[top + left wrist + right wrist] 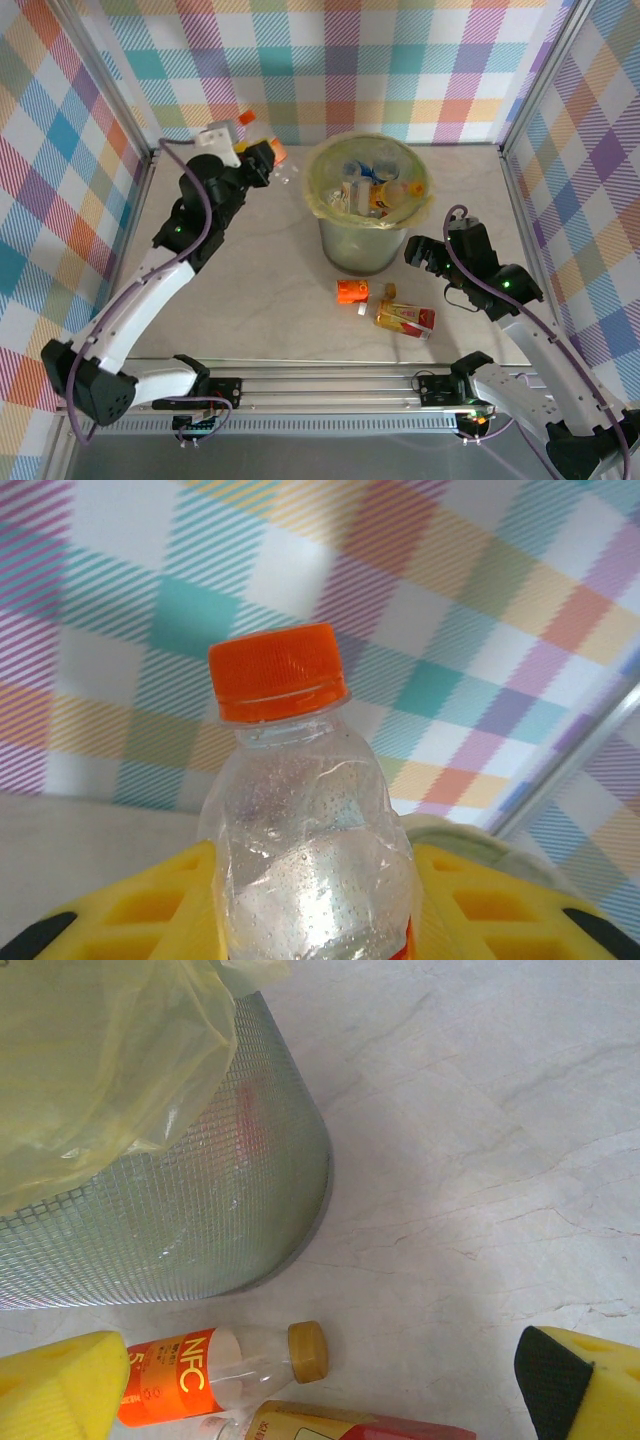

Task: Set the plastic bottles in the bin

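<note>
The one legible mark is "NFC", in large white capitals running along the orange label (pixel 172 1378) of a small clear bottle (pixel 225 1365) that lies on its side on the tabletop (pixel 480 1160). Next to those letters, at the label's edge, stands what looks like a white "5". The finer white print under them is too small to make out. Just beside it, a red-and-gold bottle (pixel 340 1428) carries dark lettering that is cut off and illegible. From overhead, both labels are unreadable.

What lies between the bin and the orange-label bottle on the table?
Nothing: a bare strip of table separates the bin from the bottle, as the right wrist view shows.
</note>
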You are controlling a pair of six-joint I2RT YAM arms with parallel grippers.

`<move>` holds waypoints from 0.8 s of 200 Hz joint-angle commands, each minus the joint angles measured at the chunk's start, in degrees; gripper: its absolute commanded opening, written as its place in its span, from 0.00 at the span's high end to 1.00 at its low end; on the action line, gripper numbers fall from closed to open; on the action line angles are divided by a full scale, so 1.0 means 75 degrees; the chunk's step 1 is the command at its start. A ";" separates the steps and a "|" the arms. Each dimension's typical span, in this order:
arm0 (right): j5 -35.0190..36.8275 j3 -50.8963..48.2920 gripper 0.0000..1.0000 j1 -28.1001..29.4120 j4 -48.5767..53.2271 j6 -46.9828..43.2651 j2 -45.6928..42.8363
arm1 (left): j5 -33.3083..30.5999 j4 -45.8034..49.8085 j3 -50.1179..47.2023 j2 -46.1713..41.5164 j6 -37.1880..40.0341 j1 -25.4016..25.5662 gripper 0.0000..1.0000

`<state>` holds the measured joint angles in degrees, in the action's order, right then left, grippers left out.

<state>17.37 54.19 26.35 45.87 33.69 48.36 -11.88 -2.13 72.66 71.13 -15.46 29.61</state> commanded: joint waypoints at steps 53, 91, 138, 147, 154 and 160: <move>0.0087 -0.0077 0.00 0.0037 -0.0102 0.0137 -0.0253 | 0.1442 -0.0796 0.1673 0.1654 0.2675 0.1220 0.58; 0.0104 -0.0096 0.00 0.0037 -0.0100 0.0128 -0.0278 | 0.1188 -0.0850 0.1539 0.1922 0.3092 0.1430 0.58; 0.0110 -0.0107 0.00 0.0038 -0.0109 0.0120 -0.0275 | 0.0678 -0.1076 0.0837 0.1746 0.3129 0.1443 0.56; 0.0110 -0.0113 0.00 0.0038 -0.0112 0.0112 -0.0273 | 0.0683 -0.1064 0.0718 0.1732 0.3102 0.1443 0.54; 0.0110 -0.0124 0.00 0.0039 -0.0124 0.0118 -0.0275 | 0.0692 -0.1081 0.0619 0.1712 0.3037 0.1442 0.54; 0.0110 -0.0130 0.00 0.0038 -0.0126 0.0124 -0.0279 | 0.0701 -0.1098 0.0552 0.1712 0.2992 0.1437 0.54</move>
<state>17.56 54.02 26.35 45.91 33.89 47.03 -5.50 -7.73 79.05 85.86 6.92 40.10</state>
